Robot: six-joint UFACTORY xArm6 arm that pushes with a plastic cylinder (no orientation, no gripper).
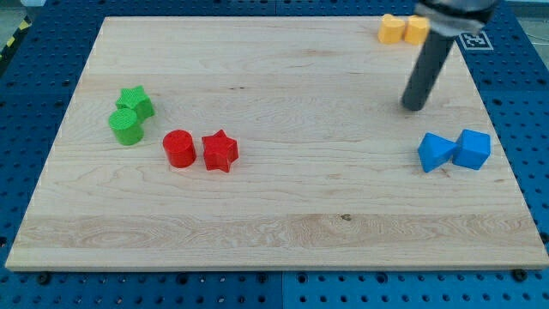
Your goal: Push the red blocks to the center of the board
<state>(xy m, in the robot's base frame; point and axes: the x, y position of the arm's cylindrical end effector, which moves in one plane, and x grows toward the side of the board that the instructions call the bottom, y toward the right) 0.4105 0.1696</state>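
A red cylinder (179,148) and a red star (220,151) lie side by side, left of the board's middle, almost touching. My tip (414,106) stands at the board's upper right, far to the right of both red blocks. It is above the blue blocks and below the yellow ones, touching no block.
A green star (136,101) and a green cylinder (126,126) sit together at the left. Two blue blocks (437,152) (473,148) lie at the right. Two yellow blocks (392,29) (416,29) sit at the top right edge. The wooden board (283,232) rests on a blue pegboard table.
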